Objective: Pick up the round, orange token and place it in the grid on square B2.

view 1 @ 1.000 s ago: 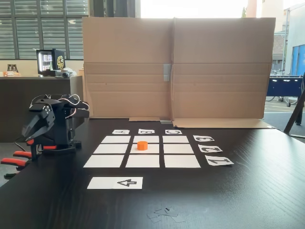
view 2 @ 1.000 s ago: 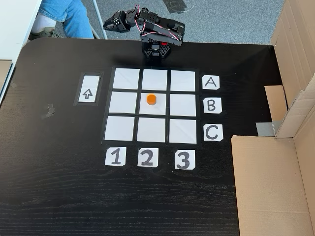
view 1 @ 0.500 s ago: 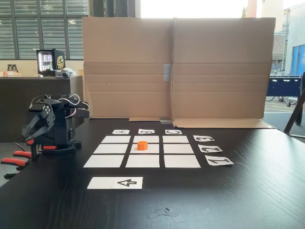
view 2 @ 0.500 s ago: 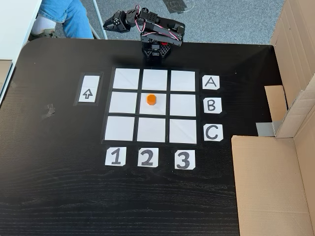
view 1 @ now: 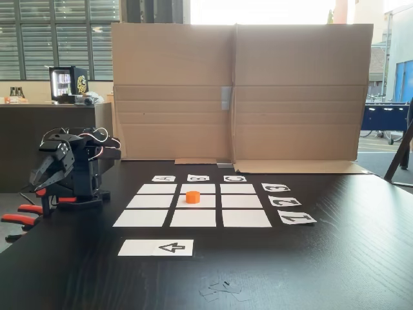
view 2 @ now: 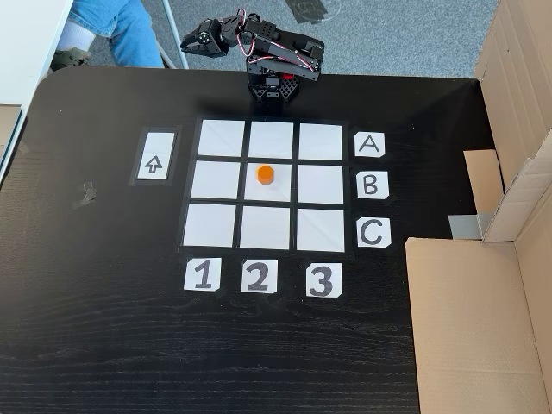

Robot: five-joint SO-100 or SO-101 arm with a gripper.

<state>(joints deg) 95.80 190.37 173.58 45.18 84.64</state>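
Token (view 2: 265, 174) hasn't moved: it sits on square B2 (view 2: 278, 188), well apart from your folded gripper (view 2: 188, 39); jaws shut on nothing, job looks done.

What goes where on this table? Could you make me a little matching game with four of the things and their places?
Things:
1. token
2. arrow strip
3. card C
4. arm

Places in the overhead-like fixed view:
a. left of the grid
b. far table edge, above the grid
c. centre square
d. right of the grid's bottom row

Pairs: 1-c, 2-a, 3-d, 4-b
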